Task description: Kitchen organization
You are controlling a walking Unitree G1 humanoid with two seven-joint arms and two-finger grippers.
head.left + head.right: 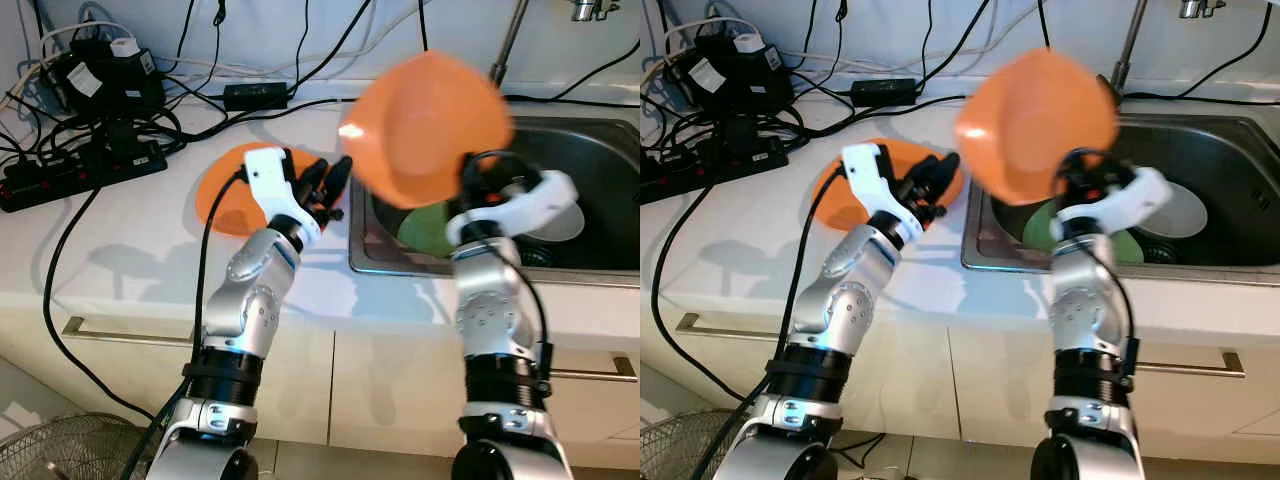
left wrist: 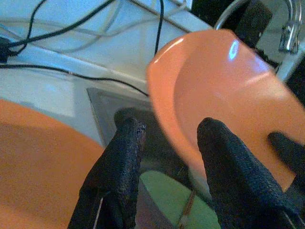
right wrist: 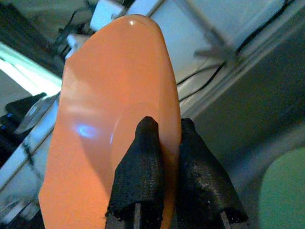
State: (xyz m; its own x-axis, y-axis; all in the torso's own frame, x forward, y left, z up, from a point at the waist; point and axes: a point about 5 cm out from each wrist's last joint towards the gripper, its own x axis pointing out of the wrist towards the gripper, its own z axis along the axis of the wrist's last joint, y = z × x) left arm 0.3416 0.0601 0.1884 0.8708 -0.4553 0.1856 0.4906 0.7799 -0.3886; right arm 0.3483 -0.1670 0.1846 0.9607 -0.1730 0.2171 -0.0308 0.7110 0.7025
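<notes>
1. Here your right gripper [image 3: 159,143] held the orange bowl [image 1: 430,128] by its rim, the jaws closed on the rim with one finger on each side of it.
2. You had the bowl lifted in the air, tilted, above the left end of the sink [image 1: 590,150] and the bench [image 1: 120,250] edge; it looked blurred.
3. Your left gripper [image 1: 330,180] was over the orange plate [image 1: 225,195], which lay flat on the bench just beside the sink.
4. Its jaws were open and held nothing; they pointed toward the bowl.
5. In the sink you could see a green plate [image 1: 430,230] and a white plate [image 1: 560,220].
6. At the back left of the bench lay a black power strip [image 1: 80,170] with many cables [image 1: 200,110].
</notes>
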